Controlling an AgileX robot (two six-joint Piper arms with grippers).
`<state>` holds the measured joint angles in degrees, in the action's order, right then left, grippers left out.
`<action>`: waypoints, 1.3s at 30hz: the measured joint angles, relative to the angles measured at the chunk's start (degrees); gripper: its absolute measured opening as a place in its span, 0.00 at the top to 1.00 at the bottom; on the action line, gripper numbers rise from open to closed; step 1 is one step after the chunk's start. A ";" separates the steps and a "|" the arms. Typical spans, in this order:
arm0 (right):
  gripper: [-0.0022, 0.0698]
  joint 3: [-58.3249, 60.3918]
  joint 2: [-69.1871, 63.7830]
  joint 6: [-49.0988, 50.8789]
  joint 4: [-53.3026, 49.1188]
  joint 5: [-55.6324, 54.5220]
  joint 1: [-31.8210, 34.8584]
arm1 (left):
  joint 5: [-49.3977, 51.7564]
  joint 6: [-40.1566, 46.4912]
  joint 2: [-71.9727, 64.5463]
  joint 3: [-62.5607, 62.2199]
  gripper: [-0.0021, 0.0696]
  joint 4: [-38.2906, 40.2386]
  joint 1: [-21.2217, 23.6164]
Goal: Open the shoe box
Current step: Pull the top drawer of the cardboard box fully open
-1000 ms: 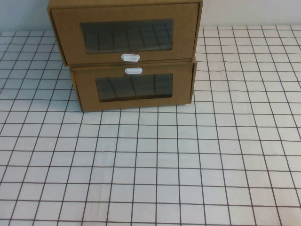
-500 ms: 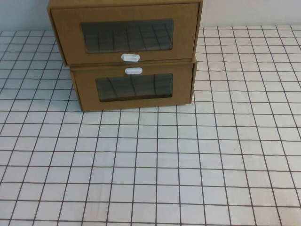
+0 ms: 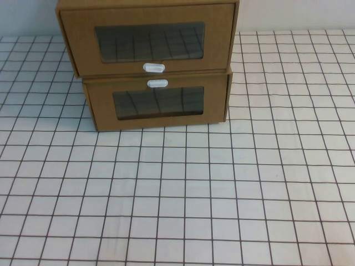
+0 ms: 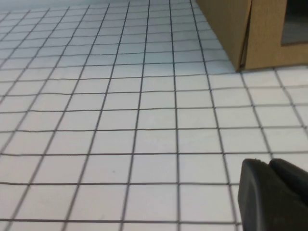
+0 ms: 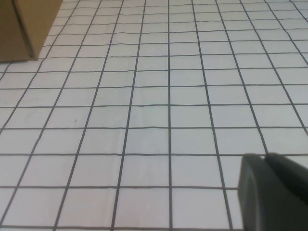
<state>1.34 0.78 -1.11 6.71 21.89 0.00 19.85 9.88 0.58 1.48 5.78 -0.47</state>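
Two brown cardboard shoe boxes stand stacked at the back of the table, both closed. The upper box [image 3: 147, 36] and the lower box [image 3: 158, 102] each have a dark window and a small white handle, upper handle [image 3: 153, 67] and lower handle [image 3: 157, 83]. Neither arm appears in the high view. My left gripper [image 4: 268, 163] is shut and empty over the gridded cloth, short of a box corner [image 4: 250, 33]. My right gripper [image 5: 265, 158] is shut and empty too, with a box corner [image 5: 26, 26] far off.
A white cloth with a dark grid [image 3: 194, 194] covers the table. A pale wall [image 3: 294, 14] rises behind the boxes. Open cloth stretches in front of and to the right of the boxes.
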 joint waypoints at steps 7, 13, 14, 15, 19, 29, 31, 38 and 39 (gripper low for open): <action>0.99 0.00 0.00 0.00 0.00 0.00 0.00 | -10.00 -11.53 0.00 0.00 0.97 19.57 0.00; 0.99 0.00 0.00 0.00 0.00 0.00 0.00 | -16.32 -12.70 0.00 0.00 0.97 23.16 0.00; 0.99 0.00 0.00 0.00 0.00 0.00 0.00 | -16.09 -12.99 0.00 0.00 0.97 23.16 0.00; 0.99 0.00 0.00 0.00 0.00 0.00 0.00 | -14.98 -13.10 0.00 -0.23 0.97 23.16 0.00; 0.99 0.00 0.00 0.00 0.00 0.00 0.00 | -7.07 -11.02 -3.40 -6.84 0.97 23.16 0.00; 0.99 0.00 0.00 0.00 0.00 0.00 0.00 | 11.41 9.33 -38.21 -44.68 0.97 23.93 0.00; 0.99 0.00 0.00 0.00 0.00 0.00 0.00 | 13.78 13.67 -45.42 -52.75 0.97 26.07 0.00; 0.99 0.00 0.00 0.00 0.00 0.00 0.00 | 23.47 24.95 -70.99 -82.47 0.97 34.42 -0.46; 0.99 0.00 0.00 0.00 0.00 0.00 0.00 | 24.66 25.47 -74.30 -86.35 0.97 34.66 -1.04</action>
<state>1.34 0.78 -1.11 6.71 21.89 0.00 44.50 35.36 -73.72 -84.87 40.45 -1.51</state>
